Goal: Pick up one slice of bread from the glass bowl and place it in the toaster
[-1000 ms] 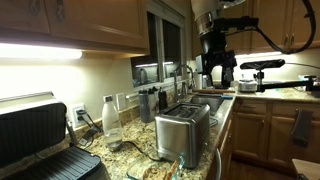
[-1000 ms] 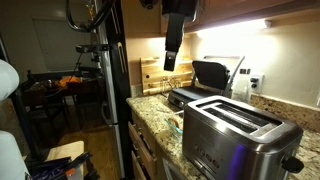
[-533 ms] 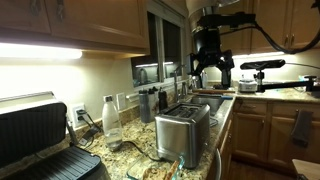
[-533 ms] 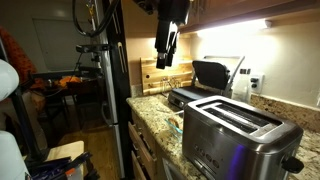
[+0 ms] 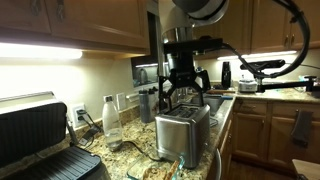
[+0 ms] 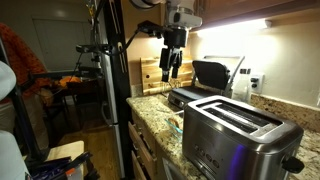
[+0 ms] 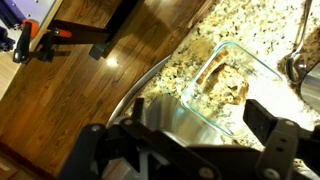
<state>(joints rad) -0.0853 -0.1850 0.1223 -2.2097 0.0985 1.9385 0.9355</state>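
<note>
My gripper [image 5: 180, 88] hangs open and empty beside the shiny steel toaster [image 5: 182, 130]; it also shows in an exterior view [image 6: 173, 66], well behind the toaster [image 6: 240, 130]. In the wrist view the two dark fingers [image 7: 190, 145] are spread apart. Below them lies the clear glass bowl [image 7: 262, 72] with tan bread slices [image 7: 228, 88] in it. The bowl stands on the speckled counter beside the toaster's steel side [image 7: 145, 100]. In an exterior view the bowl shows with the bread in it in front of the toaster.
A black contact grill [image 5: 40, 140] stands on the speckled granite counter and shows in both exterior views [image 6: 208, 74]. A clear bottle with a dark cap [image 5: 112, 118] stands by the wall. A sink and faucet [image 5: 205, 95] lie beyond the toaster. Wood floor [image 7: 80, 90] lies off the counter's edge.
The arm has swung from the sink area toward the toaster and bowl, and the gripper has come lower. The fingers stay open.
</note>
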